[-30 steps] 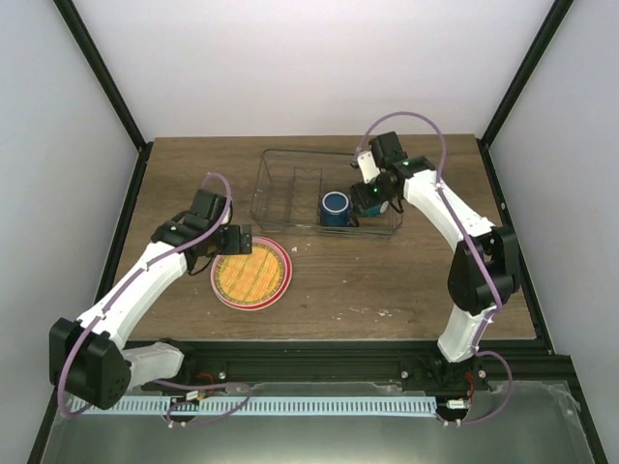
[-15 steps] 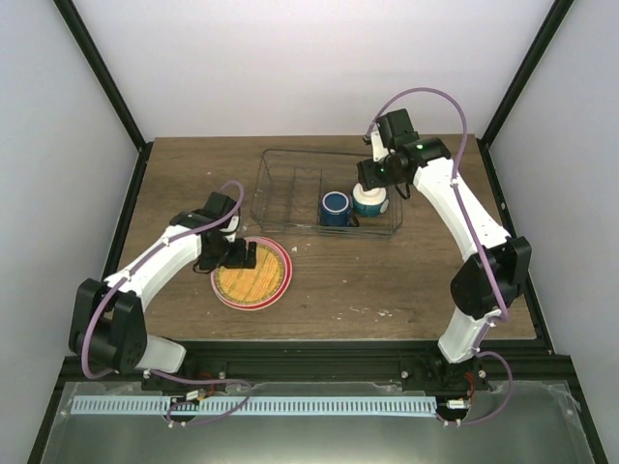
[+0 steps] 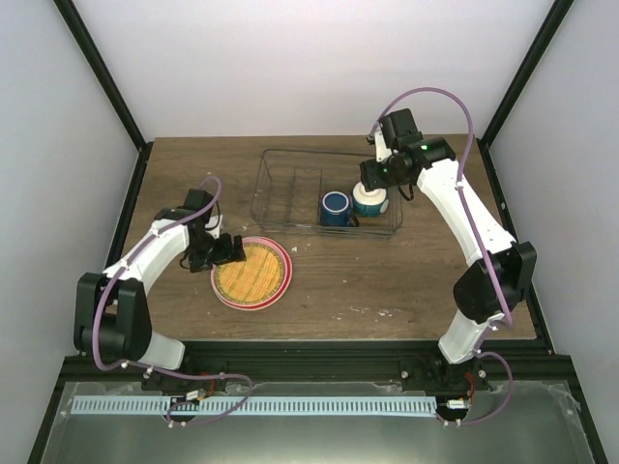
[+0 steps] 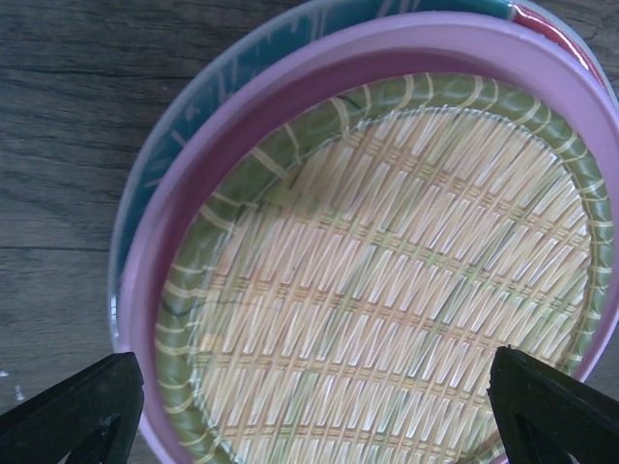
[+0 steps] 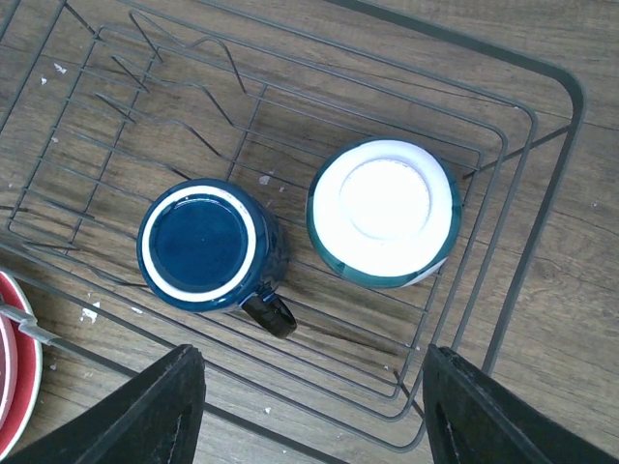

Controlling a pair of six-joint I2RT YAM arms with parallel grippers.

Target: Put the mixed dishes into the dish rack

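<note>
The woven-pattern plate [image 4: 387, 280] is orange-yellow, round plate [image 4: 143, 280] pink, mug [image 5: 208, 246] dark blue, bowl [image 5: 384, 211] seemingly teal-sided.

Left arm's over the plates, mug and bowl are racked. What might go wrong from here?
1. The woven plate nests in the pink plate over a teal-rimmed plate; the open left gripper may pinch several rims.
2. The upturned mug and bowl sit near the dish rack's dividers; an incoming plate might knock the mug.
3. The right gripper hovers above the rack, possibly in the way.
</note>
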